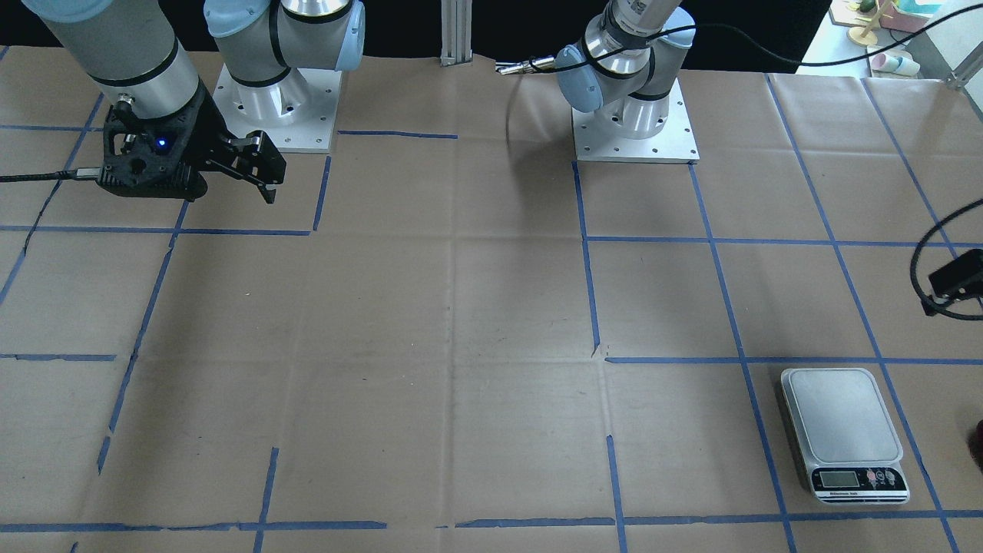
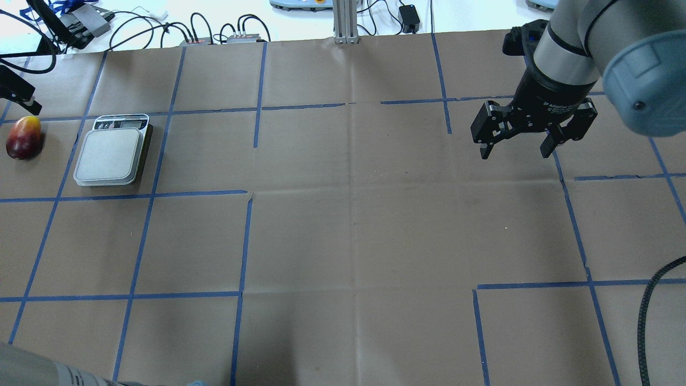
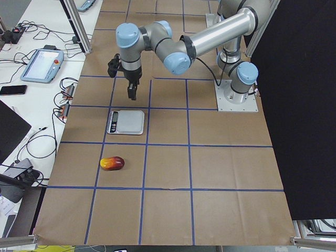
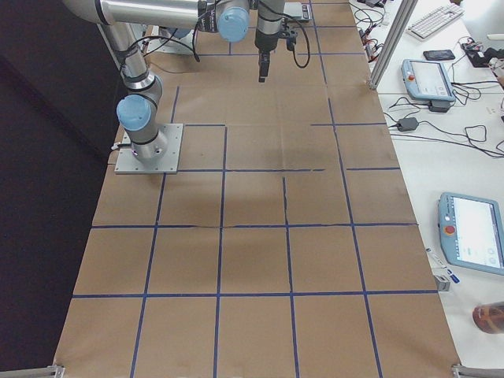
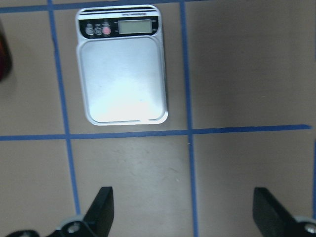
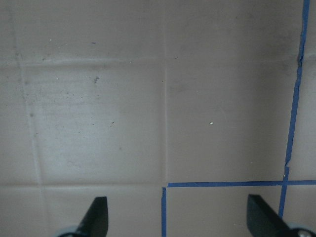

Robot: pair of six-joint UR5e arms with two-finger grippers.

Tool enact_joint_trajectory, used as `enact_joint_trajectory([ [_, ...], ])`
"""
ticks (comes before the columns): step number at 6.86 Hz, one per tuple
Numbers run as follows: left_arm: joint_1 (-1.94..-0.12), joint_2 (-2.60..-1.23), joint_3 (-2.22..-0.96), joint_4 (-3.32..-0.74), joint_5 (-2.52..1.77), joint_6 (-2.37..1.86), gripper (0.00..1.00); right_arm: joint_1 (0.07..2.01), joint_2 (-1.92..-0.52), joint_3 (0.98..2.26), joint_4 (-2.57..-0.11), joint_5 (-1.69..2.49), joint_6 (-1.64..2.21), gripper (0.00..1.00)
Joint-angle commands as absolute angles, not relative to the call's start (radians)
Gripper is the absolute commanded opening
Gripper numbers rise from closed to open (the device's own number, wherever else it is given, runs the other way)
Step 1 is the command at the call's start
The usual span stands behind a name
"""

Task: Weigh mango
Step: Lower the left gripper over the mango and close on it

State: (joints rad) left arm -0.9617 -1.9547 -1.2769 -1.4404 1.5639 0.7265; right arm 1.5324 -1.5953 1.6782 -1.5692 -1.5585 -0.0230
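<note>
The mango [image 2: 24, 138], dark red fading to yellow, lies on the brown paper at the table's far left, just left of the scale [image 2: 110, 155]. The scale's plate is bare. The mango also shows in the exterior left view [image 3: 112, 163] and as a sliver at the left wrist view's edge [image 5: 3, 57]. My left gripper [image 5: 182, 192] is open and empty, high above the table on the robot's side of the scale [image 5: 122, 81]. My right gripper [image 2: 515, 154] is open and empty, far away over the table's right side, above bare paper [image 6: 178, 202].
Blue tape lines grid the brown paper table [image 2: 343, 225]. Cables and boxes [image 2: 214, 32] lie beyond the far edge. A black cable [image 2: 643, 316] hangs at the near right. Both arm bases [image 1: 637, 123] stand at the robot's edge.
</note>
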Motion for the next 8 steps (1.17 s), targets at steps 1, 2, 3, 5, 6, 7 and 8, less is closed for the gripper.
enact_joint_trajectory([
  [1, -0.841, -2.232, -0.986, -1.413, 1.562, 0.897, 0.99, 1.532, -1.597, 1.678, -1.569, -1.559, -0.023, 1.00],
  [2, -0.824, -2.328, -0.877, -1.416, 1.557, 0.958, 0.99, 1.532, -1.597, 1.678, -1.569, -1.559, -0.023, 1.00],
  [3, -0.821, -2.420, -0.795, -1.416, 1.557, 0.971, 0.99, 1.532, -1.595, 1.678, -1.569, -1.559, -0.023, 1.00],
  [5, -0.807, -2.522, -0.729, -1.413, 1.513, 0.971, 0.99, 1.532, -1.595, 1.678, -1.569, -1.559, -0.023, 1.00],
  [6, -0.808, -2.545, -0.736, -1.413, 1.500, 0.954, 0.99, 1.532, -1.597, 1.678, -1.569, -1.559, -0.023, 1.00],
  [7, -0.808, -2.571, -0.741, -1.411, 1.502, 0.951, 0.99, 1.532, -1.595, 1.678, -1.569, -1.559, -0.023, 1.00],
  [8, -0.808, -2.603, -0.741, -1.411, 1.505, 0.919, 0.99, 1.532, -1.595, 1.678, -1.569, -1.559, -0.023, 1.00],
])
